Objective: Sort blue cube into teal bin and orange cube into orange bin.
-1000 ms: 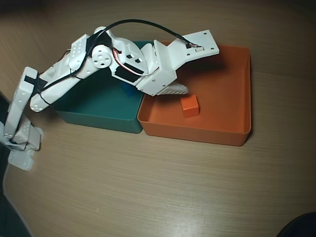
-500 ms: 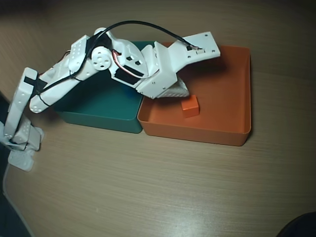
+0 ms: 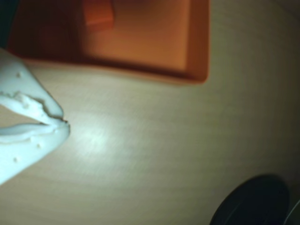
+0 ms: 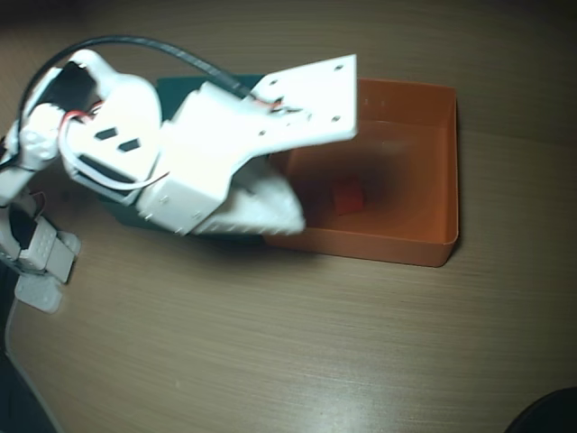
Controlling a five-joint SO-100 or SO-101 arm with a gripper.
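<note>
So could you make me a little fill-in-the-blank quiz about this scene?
1. The small plain orange cube lies inside the shallow ____ plastic tray.
2. The white two-finger gripper has its jaws ____ with nothing between them.
3. The teal-green plastic tray is mostly hidden under the robot's ____.

Missing words: orange; shut; arm.

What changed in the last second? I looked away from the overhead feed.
The arm lifted toward the overhead camera and swung back, so the pincer left the orange bin and now sits over its near-left edge. Its fingers meet in the wrist view, holding nothing. The orange cube stayed in the orange bin. The teal bin has not moved and is now mostly hidden by the arm.
</note>
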